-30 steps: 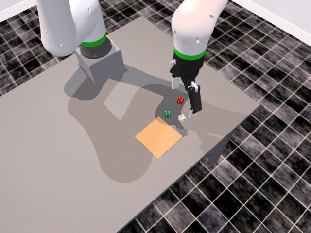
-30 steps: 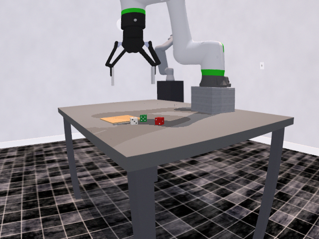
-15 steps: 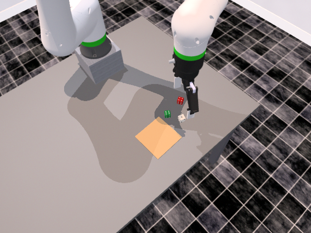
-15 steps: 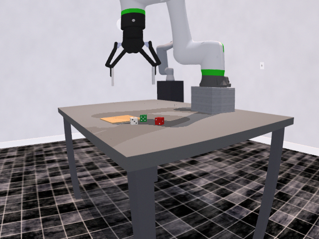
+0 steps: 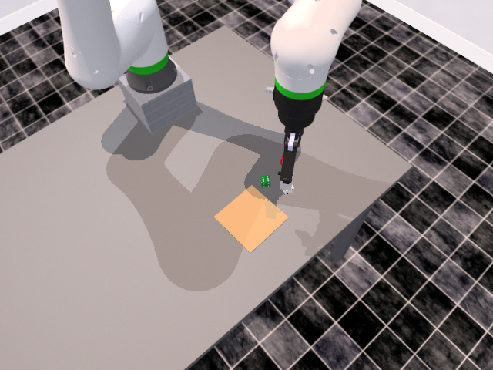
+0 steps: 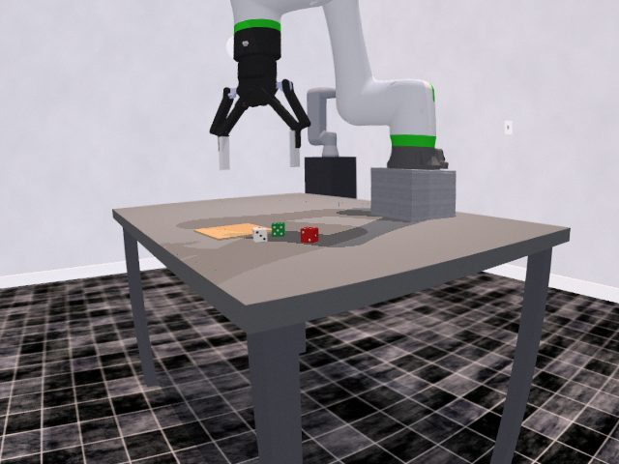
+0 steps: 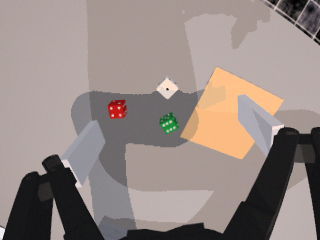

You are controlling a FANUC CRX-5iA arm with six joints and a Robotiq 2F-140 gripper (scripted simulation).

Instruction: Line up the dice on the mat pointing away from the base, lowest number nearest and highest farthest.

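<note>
1. Off the orange square flat mat (image 5: 246,219) (image 6: 224,231) (image 7: 215,117), all three dice are seen lying on the table: the green cube-shaped die with white pips (image 5: 265,181) (image 6: 278,229) (image 7: 169,123) just beside one mat corner, the white cube-shaped die with dark pips (image 5: 287,190) (image 6: 259,234) (image 7: 167,89) near the mat, and the red cube-shaped die with white pips (image 5: 282,159) (image 6: 309,234) (image 7: 117,109) farthest from it.

2. High above the dice, outside the mat, the black two-fingered gripper (image 5: 285,185) (image 6: 259,167) (image 7: 167,120) is held with its fingers spread wide apart, nothing between them.

3. One pip is shown on top of the white die; four seem to be shown by the red die and six by the green die. On that reading, white is wanted on the mat's side nearest the grey block-shaped base pedestal (image 5: 171,107) (image 6: 413,194), red mid-mat, green farthest.

4. The first pick is judged to be in hand, no die being placed yet. Next, one die must be chosen, the fingers centred and squared to its faces, and a straight descent made.

5. Care is called for around the mat's corner: the green die could be nudged by a wide finger, and any tipping would spoil its number.

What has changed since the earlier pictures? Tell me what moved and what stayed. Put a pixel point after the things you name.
The open gripper (image 5: 287,163) (image 6: 259,167) (image 7: 167,120) has turned in place above the dice; in the top view its lower finger has swung left, now partly covering the white die (image 5: 288,191) (image 6: 259,234) (image 7: 167,88). Nothing was gripped or released. The green die (image 5: 265,181) (image 6: 278,229) (image 7: 169,123), red die (image 5: 282,159) (image 6: 309,234) (image 7: 117,109), white die and mat (image 5: 250,218) (image 6: 227,231) (image 7: 225,120) stayed put.
</note>
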